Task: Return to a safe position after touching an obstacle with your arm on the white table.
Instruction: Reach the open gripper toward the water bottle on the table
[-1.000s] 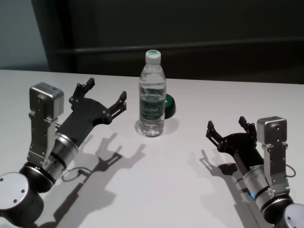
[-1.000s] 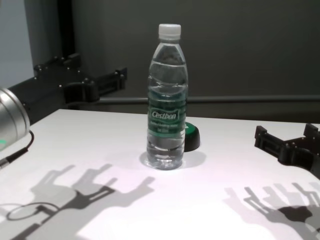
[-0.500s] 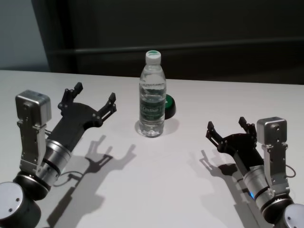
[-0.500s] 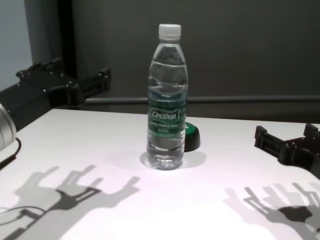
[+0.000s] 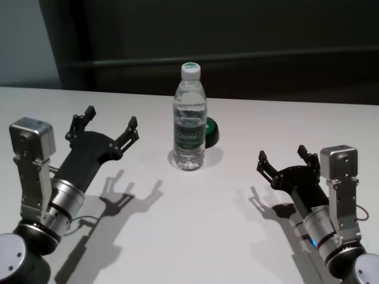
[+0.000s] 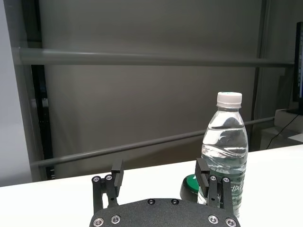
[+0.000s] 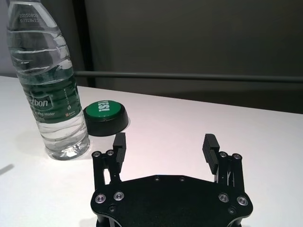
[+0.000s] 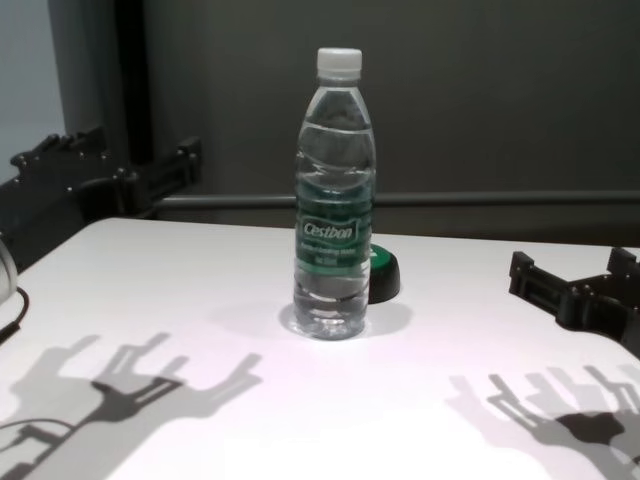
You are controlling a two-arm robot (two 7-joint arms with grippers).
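Clear ribbed plastic bottle (image 5: 190, 118) with white screw cap and green label stands upright on the smooth white table (image 5: 195, 225), toward the far edge at mid-width, with a low round black-and-green puck (image 5: 211, 131) just behind it — mostly hidden by the bottle in the chest view. Left gripper (image 5: 104, 124), matte black, fingers spread with nothing between, hovers above the table toward the left edge, apart from the bottle. Right gripper (image 5: 283, 158), fingers also apart and empty, sits low near the right edge, well apart from the bottle — its arm cut off in the chest view.
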